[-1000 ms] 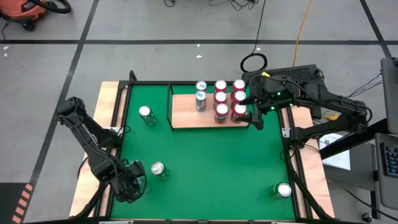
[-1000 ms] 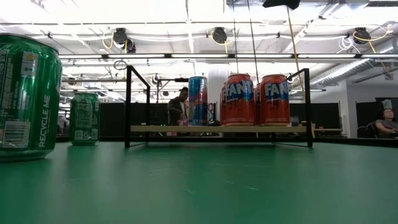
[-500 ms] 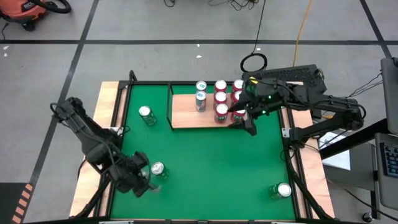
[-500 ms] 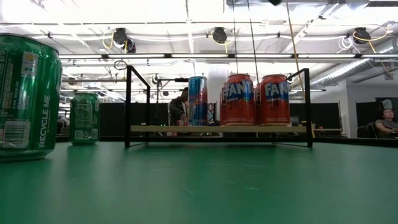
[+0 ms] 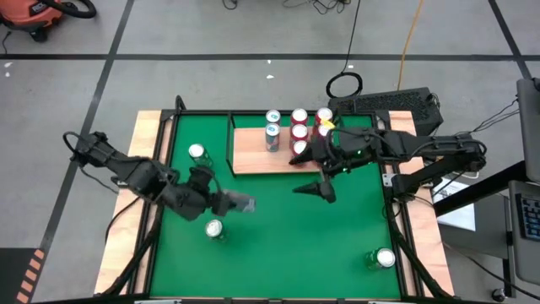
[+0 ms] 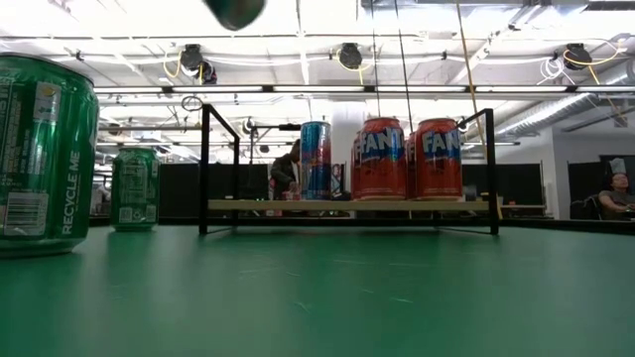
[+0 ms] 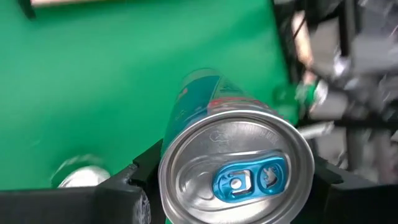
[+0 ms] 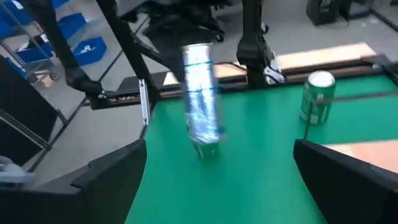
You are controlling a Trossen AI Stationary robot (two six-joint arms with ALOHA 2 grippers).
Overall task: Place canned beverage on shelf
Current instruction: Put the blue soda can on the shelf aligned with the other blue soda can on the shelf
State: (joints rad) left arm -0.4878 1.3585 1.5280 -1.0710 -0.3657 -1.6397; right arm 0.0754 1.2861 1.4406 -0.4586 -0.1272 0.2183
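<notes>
My left gripper (image 5: 221, 202) is shut on a blue-and-silver can (image 5: 242, 203) in the air over the table's left-middle; the same can (image 8: 200, 102) shows blurred in the right wrist view. The shelf (image 5: 253, 154), a light-wood board with a black rail, stands at the far middle and bears several upright cans (image 6: 382, 159). My right gripper (image 5: 309, 174) hovers open just in front of the shelf's right half, with nothing between its fingers (image 8: 112, 177). My left gripper pinches the can's wall close to its top end (image 7: 169, 158), one finger on each side. The can sticks out ahead of the fingers, its tab end facing back at the wrist. It is lifted clear of the table and tilted, bottom end toward the table's right.
Loose green cans stand on the green mat: one below the held can (image 5: 213, 229), one at the far left (image 5: 197, 153), one at the near right corner (image 5: 384, 258). Pale wooden strips (image 5: 148, 152) run along the table's sides. The mat's middle (image 5: 287, 228) is bare.
My left gripper has risen from the near left corner and swung toward the table's middle and far edge, rolling as it went, with the can carried up clear of the mat. My right gripper has drawn away from the shelf's right end toward the table's middle.
</notes>
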